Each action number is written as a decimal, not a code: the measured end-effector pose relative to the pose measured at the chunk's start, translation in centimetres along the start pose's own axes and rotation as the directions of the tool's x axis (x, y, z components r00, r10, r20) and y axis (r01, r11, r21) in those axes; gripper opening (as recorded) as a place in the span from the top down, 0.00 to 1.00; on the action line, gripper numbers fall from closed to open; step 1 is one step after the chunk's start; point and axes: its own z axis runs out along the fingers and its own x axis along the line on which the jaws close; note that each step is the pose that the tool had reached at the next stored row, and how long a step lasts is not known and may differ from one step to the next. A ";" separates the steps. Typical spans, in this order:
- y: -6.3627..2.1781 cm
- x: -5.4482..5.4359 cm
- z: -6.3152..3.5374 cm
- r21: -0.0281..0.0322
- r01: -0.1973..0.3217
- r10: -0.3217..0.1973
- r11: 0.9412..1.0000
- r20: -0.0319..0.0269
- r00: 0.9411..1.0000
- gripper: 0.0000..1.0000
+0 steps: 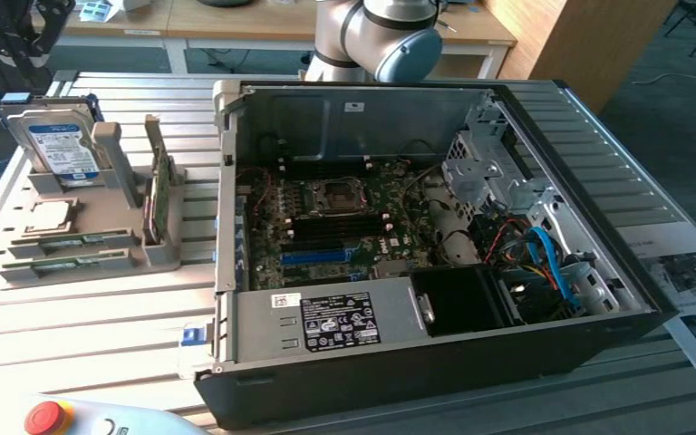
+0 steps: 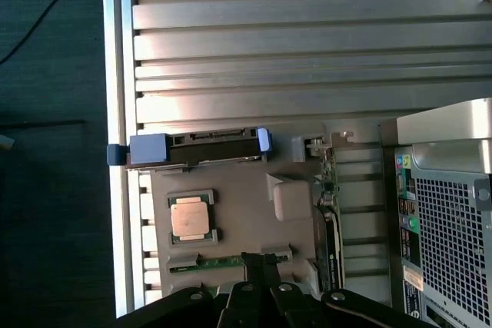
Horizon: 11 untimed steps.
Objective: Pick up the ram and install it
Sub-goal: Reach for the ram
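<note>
Black two-fingered tool (image 2: 260,266) shut, tips pressed together, gripping nothing. From the wrist, seen in line with one end of the ram stick; height above it not to be judged.

Thin green ram stick (image 2: 206,263) standing on its long edge in a slot of the grey plastic holder (image 2: 238,205). Long axis across the exterior view, roughly along the slats of the ribbed metal worktop (image 1: 82,335).

Just beside it, nearer the camera in the exterior view, a second green stick (image 1: 64,265), also on its long edge, parallel. On its other side, a square silvery CPU chip (image 2: 191,217) in its own pocket. Beyond that, a boxy silver hard drive (image 1: 61,149) standing upright on edge. Along the holder's case-side edge, a taller green expansion card on its long edge, at right angles to the ram sticks.

To the exterior view's right, an open black computer case (image 1: 445,372) with the green motherboard (image 1: 336,227) exposed; its tall side wall between holder and board.
</note>
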 end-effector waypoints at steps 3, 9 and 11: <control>0.00 0.0 0.00 0.000 0.000 0.000 1.000 0.000 1.000 0.89; -0.59 0.1 -0.03 0.000 0.000 0.000 1.000 0.000 1.000 0.89; -0.78 0.1 -0.04 0.000 0.000 0.000 1.000 0.000 1.000 0.89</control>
